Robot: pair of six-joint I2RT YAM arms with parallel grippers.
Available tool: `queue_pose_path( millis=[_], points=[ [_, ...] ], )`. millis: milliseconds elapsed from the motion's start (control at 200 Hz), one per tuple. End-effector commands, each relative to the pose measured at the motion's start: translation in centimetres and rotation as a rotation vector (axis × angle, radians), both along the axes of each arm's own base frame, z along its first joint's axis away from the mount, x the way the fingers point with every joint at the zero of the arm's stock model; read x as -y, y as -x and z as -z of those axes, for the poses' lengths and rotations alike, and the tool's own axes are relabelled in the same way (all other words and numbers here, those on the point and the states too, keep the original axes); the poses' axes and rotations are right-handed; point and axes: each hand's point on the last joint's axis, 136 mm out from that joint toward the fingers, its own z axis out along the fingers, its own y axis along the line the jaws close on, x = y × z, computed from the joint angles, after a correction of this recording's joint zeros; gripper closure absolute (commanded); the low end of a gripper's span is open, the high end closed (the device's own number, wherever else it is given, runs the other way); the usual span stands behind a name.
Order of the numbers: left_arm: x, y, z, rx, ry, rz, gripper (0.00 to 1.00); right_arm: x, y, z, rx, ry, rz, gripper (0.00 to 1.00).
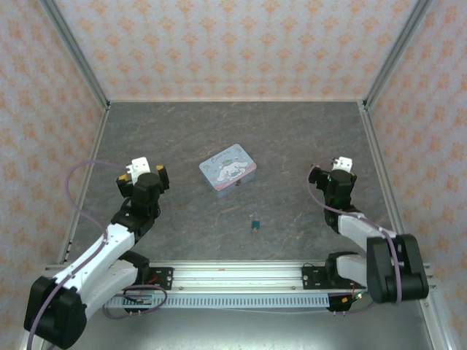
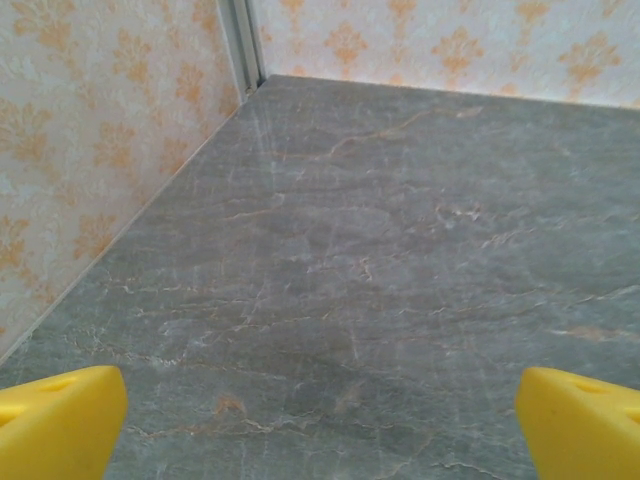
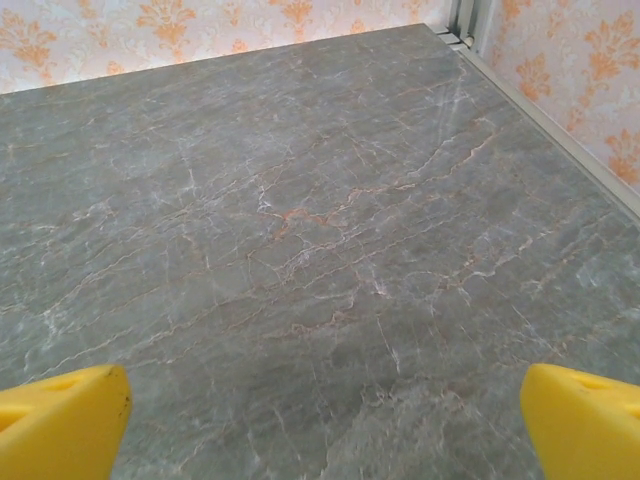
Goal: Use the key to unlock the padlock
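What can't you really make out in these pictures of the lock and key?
- Padlock: in the top view it seems to be a tiny dark speck at the near edge of the tin, too small to tell whether it is locked or open.
- Key: in the top view, too small to see its teeth.
- Left tool and right tool: in the wrist views, the bottom edge cuts off the yellow fingers.

Key [image 1: 256,224] tiny, shape indistinct

L pincer [image 2: 320,430] spread wide over grey marble table [image 2: 400,230] nr wall corner [image 2: 245,60].
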Motion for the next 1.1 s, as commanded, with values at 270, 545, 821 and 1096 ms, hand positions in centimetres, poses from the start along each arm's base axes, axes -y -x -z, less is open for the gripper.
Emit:
queue_pose_path(
  millis=[270, 545, 821, 1096],
  points=[
    [0.1, -3.9, 0.3, 0.090, -0.085, 0.092, 0.00, -1.5, -3.5, 1.2, 0.095, -0.038, -0.139, 0.01],
    [0.4, -5.6, 2.8, 0.087, -0.068, 0.158, 0.00, -0.9, -4.7, 1.8, 0.007, -0.089, -0.139, 0.01],
    [0.8, -7.5, 5.1, 0.047, -0.056, 0.194, 0.00, -0.9, -4.7, 1.9, 0.005, -0.089, -0.140, 0.01],
    [-0.5, -9.2, 6.7, -0.023, 0.037, 0.202, 0.00, -0.8, -4.7, 1.9, 0.006, -0.086, -0.137, 0.01]
  ],
)
